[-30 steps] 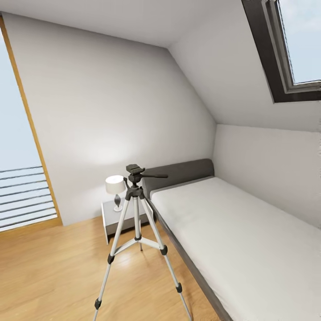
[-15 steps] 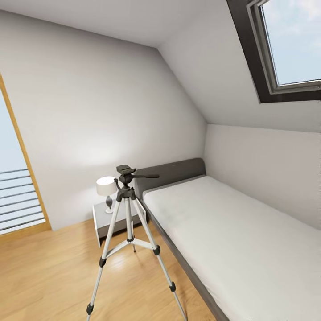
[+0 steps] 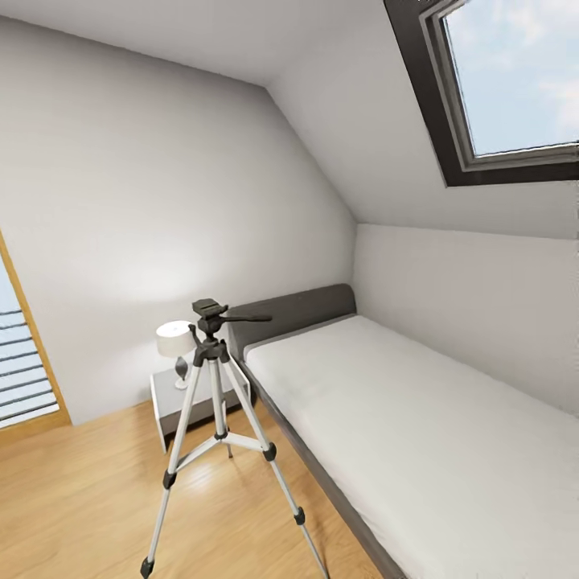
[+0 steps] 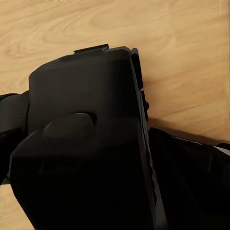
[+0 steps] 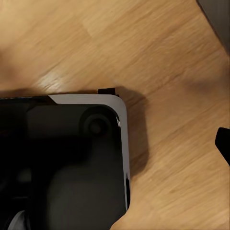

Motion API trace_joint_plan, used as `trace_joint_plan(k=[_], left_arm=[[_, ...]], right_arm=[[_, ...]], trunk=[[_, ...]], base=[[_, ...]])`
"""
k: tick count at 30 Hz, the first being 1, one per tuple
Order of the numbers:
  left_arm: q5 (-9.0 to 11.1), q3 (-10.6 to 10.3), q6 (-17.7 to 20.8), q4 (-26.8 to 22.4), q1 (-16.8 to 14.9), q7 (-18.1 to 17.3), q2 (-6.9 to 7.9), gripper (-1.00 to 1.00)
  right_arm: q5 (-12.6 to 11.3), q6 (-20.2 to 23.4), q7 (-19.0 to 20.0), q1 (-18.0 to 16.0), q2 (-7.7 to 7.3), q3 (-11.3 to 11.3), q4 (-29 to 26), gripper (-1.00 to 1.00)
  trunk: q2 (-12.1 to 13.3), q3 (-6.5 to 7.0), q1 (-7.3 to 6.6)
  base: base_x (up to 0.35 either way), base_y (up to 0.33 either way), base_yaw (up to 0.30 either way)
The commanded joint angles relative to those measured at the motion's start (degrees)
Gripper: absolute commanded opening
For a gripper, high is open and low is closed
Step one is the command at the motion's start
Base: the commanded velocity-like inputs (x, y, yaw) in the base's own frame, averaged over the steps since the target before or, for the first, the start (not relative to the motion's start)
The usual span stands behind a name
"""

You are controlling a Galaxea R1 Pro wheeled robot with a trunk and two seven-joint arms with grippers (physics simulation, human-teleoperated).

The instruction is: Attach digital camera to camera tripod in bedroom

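The camera tripod (image 3: pixel 213 378) stands on the bedroom's light wood floor beside the bed, its silver legs spread. Its dark pan head (image 3: pixel 207 309) is bare, with the handle pointing toward the bed. In the left wrist view a bulky black body with a round bump, the digital camera (image 4: pixel 86 143), sits close to the lens over the wood floor. Dark finger parts flank it, so my left gripper (image 4: pixel 96 163) looks shut on it. In the right wrist view one dark fingertip (image 5: pixel 223 143) shows at the frame's edge, above the floor.
A low grey bed (image 3: pixel 418 418) with a white mattress runs along the right wall under the sloped ceiling and skylight (image 3: pixel 515 80). A grey nightstand (image 3: pixel 165 402) with a white lamp (image 3: pixel 175 342) stands behind the tripod. My own dark base (image 5: pixel 62 163) shows below the right wrist.
The whole head view has slid left, so the camera has turned right; the balcony door has nearly left the frame. The tripod itself has not moved.
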Motion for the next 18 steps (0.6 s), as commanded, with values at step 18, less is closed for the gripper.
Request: trace_joint_plan(k=[18], left_arm=[[0.4, -0.5, -0.1, 0.1, 0.0, -0.3, -0.3, -1.0]], right_arm=[[0.6, -0.3, 0.1, -0.1, -0.03, -0.5, 0.2, 1.0]], trunk=[[0.0, -0.02, 0.02]], base=[[0.0, 0.0, -0.131]])
